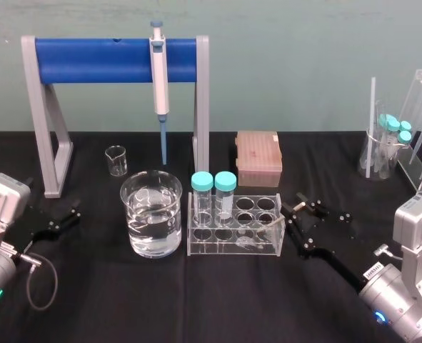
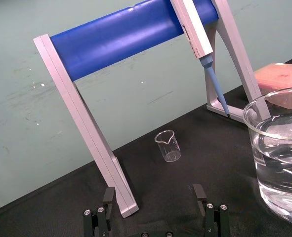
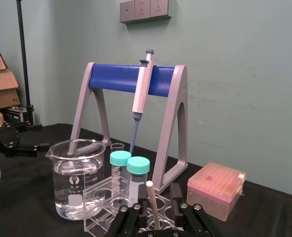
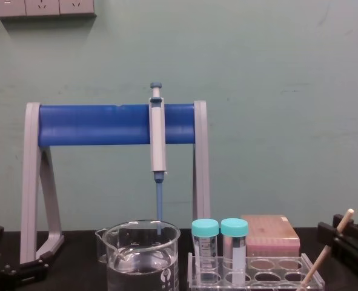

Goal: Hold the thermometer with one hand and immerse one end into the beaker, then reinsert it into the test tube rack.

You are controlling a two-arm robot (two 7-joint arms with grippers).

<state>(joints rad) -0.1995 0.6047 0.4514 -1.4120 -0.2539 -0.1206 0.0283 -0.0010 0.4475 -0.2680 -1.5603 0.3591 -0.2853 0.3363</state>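
The thermometer [image 1: 269, 229] stands in the front right hole of the test tube rack [image 1: 196, 246], leaning right. Its rounded top [image 3: 149, 184] rises between my right gripper's fingers [image 3: 130, 216]. My right gripper [image 1: 288, 218] sits just right of the rack, open around the rod, with a gap on each side. From the chest the rod [image 4: 331, 245] slants up beside that gripper [image 4: 348, 239]. The wide water-filled beaker [image 1: 151, 214] stands left of the rack. My left gripper [image 1: 71, 211] rests open on the table at the far left, nothing between its fingers [image 2: 108, 195].
A grey and blue stand [image 1: 46, 107] at the back holds a pipette [image 1: 158, 78]. A small beaker [image 1: 116, 160] sits under it. A pinkish box [image 1: 258, 158] lies behind the rack. Two teal-capped tubes [image 1: 214, 193] stand in the rack. More glassware [image 1: 385, 146] stands at the back right.
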